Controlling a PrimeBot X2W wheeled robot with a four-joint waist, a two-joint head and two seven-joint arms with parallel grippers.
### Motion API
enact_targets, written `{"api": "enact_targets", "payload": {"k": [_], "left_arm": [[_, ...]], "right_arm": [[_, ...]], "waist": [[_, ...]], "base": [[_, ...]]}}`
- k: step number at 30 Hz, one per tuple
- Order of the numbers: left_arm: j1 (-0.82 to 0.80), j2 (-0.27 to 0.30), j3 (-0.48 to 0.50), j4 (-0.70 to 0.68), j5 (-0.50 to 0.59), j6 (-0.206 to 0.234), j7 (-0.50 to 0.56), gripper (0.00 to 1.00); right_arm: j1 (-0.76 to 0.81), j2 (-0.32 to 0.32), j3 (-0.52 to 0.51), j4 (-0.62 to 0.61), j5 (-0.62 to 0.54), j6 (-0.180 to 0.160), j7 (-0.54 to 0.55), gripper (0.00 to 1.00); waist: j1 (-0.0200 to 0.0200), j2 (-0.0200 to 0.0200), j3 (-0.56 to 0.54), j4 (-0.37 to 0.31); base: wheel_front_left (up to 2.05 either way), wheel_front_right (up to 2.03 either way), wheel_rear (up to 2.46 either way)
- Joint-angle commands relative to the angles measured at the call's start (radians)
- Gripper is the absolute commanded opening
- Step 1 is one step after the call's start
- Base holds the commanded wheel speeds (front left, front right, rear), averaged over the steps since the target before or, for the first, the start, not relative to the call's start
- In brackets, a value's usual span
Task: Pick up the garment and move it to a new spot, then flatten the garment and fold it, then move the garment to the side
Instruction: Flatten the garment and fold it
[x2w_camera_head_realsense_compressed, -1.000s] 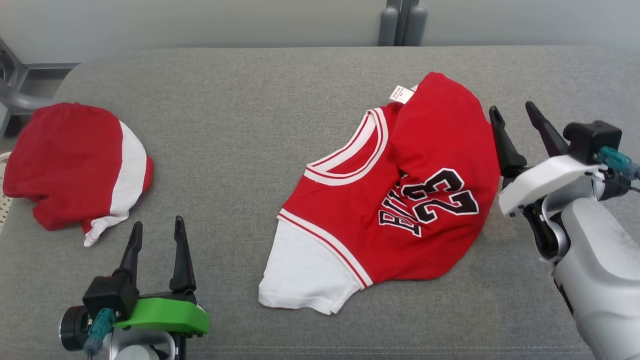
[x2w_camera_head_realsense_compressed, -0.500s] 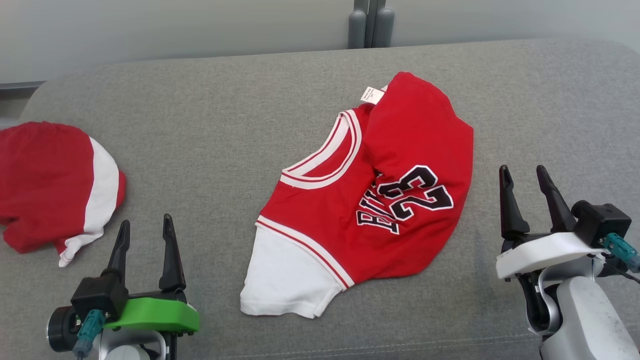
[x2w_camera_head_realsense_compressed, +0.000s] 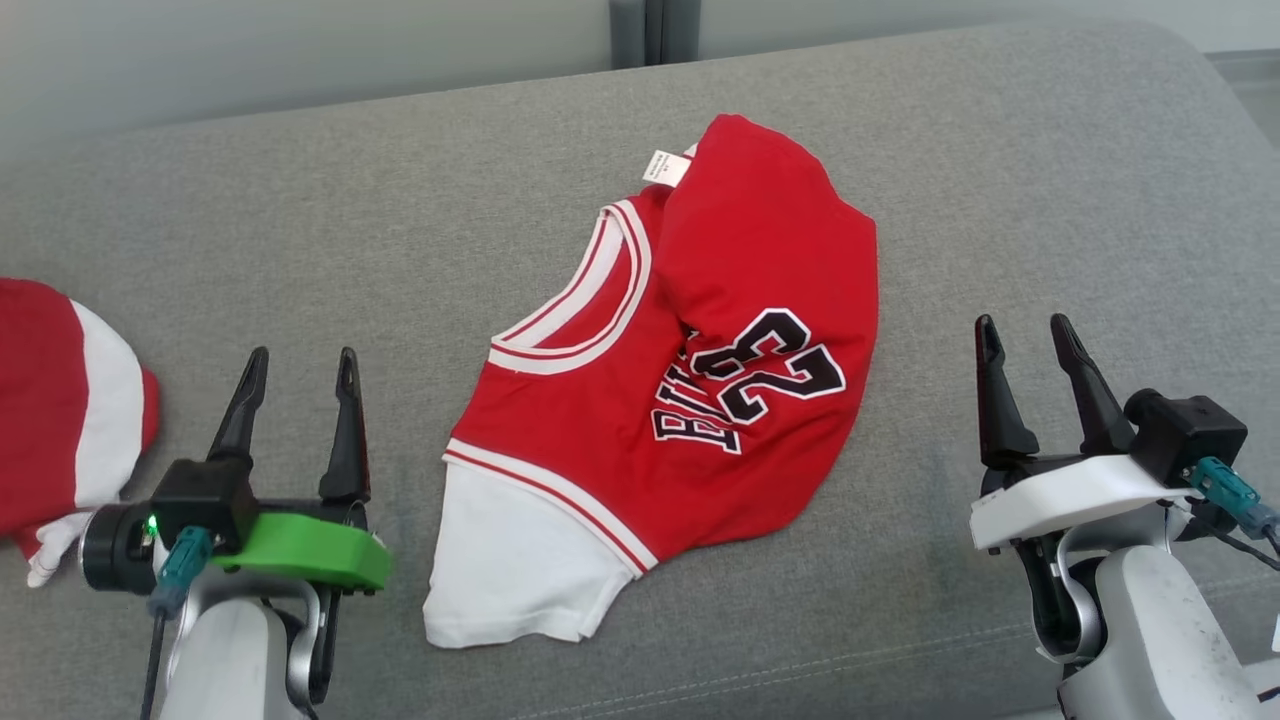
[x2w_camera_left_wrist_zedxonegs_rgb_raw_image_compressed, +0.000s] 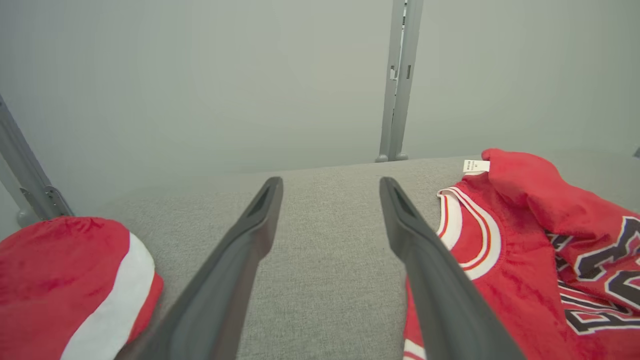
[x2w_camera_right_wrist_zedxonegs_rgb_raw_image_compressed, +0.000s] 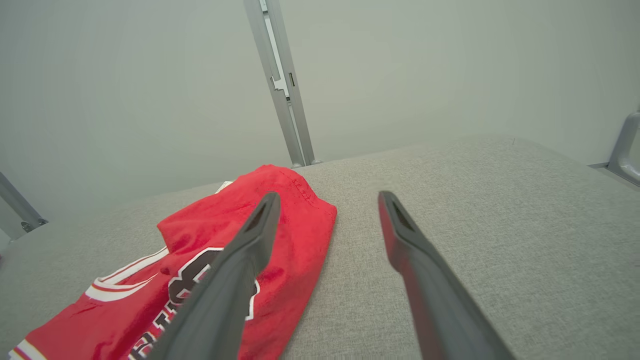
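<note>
1. Left gripper (x2w_camera_head_realsense_compressed: 304, 355), 8 o'clock of the head view: green housing, both dark fingers spread apart with nothing between them, over bare cushion. Its arm is cut off by the bottom edge.
2. Right gripper (x2w_camera_head_realsense_compressed: 1024, 325), 4 o'clock: white housing, fingers likewise spread and empty, near the garment's right edge but apart from it. The forearm is cut off at the lower corner.
3. Garment (x2w_camera_head_realsense_compressed: 680, 400), centre, between the two grippers: red jersey with white trim, lying rumpled on the grey cushion (x2w_camera_head_realsense_compressed: 300, 250). One white sleeve (x2w_camera_head_realsense_compressed: 510, 570) juts out at 7 o'clock. The far part is folded over the front and hides some of the black lettering: "23" reads clearly, the word beside it only in part. White label (x2w_camera_head_realsense_compressed: 666, 167) at its 12 o'clock edge, print too small to read.
4. Second red-and-white cloth (x2w_camera_head_realsense_compressed: 60, 400), 9 o'clock, well apart from the jersey, cut off by the left edge; its kind cannot be told.
5. Grey post (x2w_camera_head_realsense_compressed: 655, 30), 12 o'clock, behind the cushion against a pale wall (x2w_camera_head_realsense_compressed: 300, 60), top cut off.
</note>
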Motion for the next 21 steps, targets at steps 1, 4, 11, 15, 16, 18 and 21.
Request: {"api": "enact_targets", "payload": {"k": [1, 4, 11, 15, 16, 18, 21], "left_arm": [[-0.034, 0.016, -0.007, 0.021, 0.005, -0.01, -0.001, 1.0], [-0.091, 0.027, -0.033, 0.075, -0.01, -0.025, -0.001, 1.0], [-0.214, 0.062, -0.126, 0.254, -0.044, -0.041, 0.016, 1.0], [-0.273, 0.078, -0.211, 0.369, -0.11, -0.042, 0.047, 1.0], [-0.287, 0.086, -0.236, 0.393, -0.133, -0.042, 0.053, 1.0], [-0.312, 0.102, -0.279, 0.44, -0.18, -0.041, 0.063, 1.0], [-0.346, 0.125, -0.335, 0.501, -0.231, -0.041, 0.067, 1.0]], "right_arm": [[-0.007, 0.001, 0.004, -0.003, 0.0, 0.0, 0.002, 1.0], [-0.017, 0.004, 0.011, 0.004, 0.007, 0.0, -0.001, 1.0], [-0.034, 0.007, 0.028, 0.023, 0.017, 0.0, -0.01, 1.0], [-0.045, 0.008, 0.038, 0.03, 0.022, 0.0, -0.013, 1.0], [-0.046, 0.008, 0.042, 0.033, 0.023, 0.0, -0.015, 1.0], [-0.048, 0.008, 0.045, 0.039, 0.024, 0.0, -0.018, 1.0], [-0.053, 0.009, 0.051, 0.043, 0.027, 0.0, -0.021, 1.0]], "waist": [[0.0, -0.0001, 0.024, -0.03], [0.0, -0.0001, 0.036, -0.053], [0.0, -0.0001, 0.054, -0.109], [0.0, -0.0001, 0.061, -0.14], [0.0, -0.0001, 0.063, -0.148], [0.0, -0.0001, 0.066, -0.161], [0.0, -0.0001, 0.072, -0.175]], "base": [[0.0, 0.0, 0.0], [0.0, 0.0, 0.0], [0.0, 0.0, 0.0], [0.0, 0.0, 0.0], [0.0, 0.0, 0.0], [0.0, 0.0, 0.0], [0.0, 0.0, 0.0]]}}
